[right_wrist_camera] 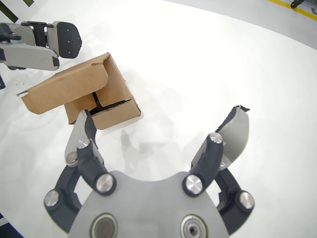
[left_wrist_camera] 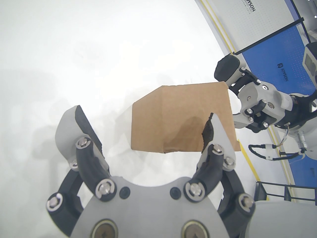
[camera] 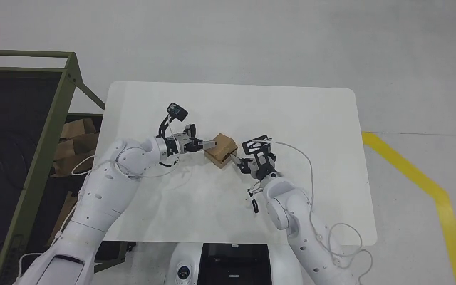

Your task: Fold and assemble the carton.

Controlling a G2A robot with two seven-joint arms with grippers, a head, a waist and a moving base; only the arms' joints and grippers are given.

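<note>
1. I see the carton [camera: 222, 149] lying near the middle of the table [camera: 313, 121], between my two grippers.
2. My left gripper [left_wrist_camera: 146, 113] is spread wide and holds nothing. It sits just beside a closed side of the carton, and I cannot tell whether a finger touches it.
3. My right gripper [right_wrist_camera: 163, 112] is also spread wide and empty, with one fingertip at the carton's flap end.
4. The flaps at that end are partly folded in, with gaps between them, and one long flap juts out above them.
</note>
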